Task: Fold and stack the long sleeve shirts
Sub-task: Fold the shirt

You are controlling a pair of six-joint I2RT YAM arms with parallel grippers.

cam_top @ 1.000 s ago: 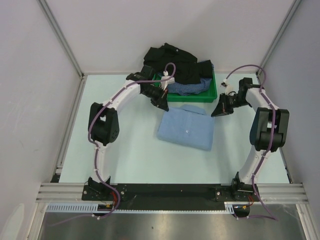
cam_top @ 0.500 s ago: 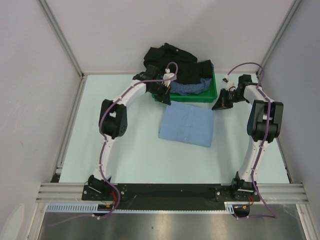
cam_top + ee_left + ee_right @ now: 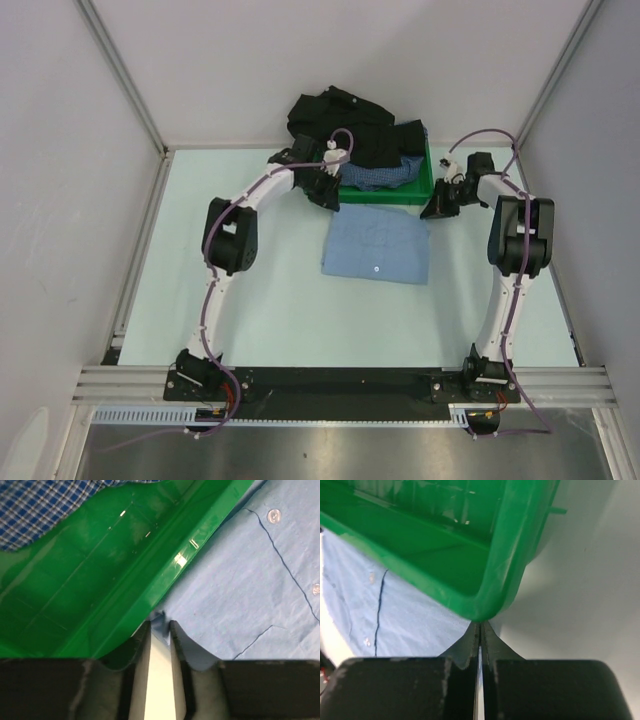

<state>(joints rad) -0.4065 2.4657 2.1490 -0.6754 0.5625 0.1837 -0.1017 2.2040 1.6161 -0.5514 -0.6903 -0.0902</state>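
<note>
Pale table (image 3: pixel 270 300), left end effector (image 3: pixel 160 624) and right end effector (image 3: pixel 480 625) clamped on light blue shirt (image 3: pixel 376 245) corners

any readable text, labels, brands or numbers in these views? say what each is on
No readable text in any view.
light blue shirt: plain cloth and stitching, no tag or print showing.
green tray: bare glossy plastic, no marking showing.
checked shirt: pattern only.
black shirt: no print visible; too small to rule out a tag.
</note>
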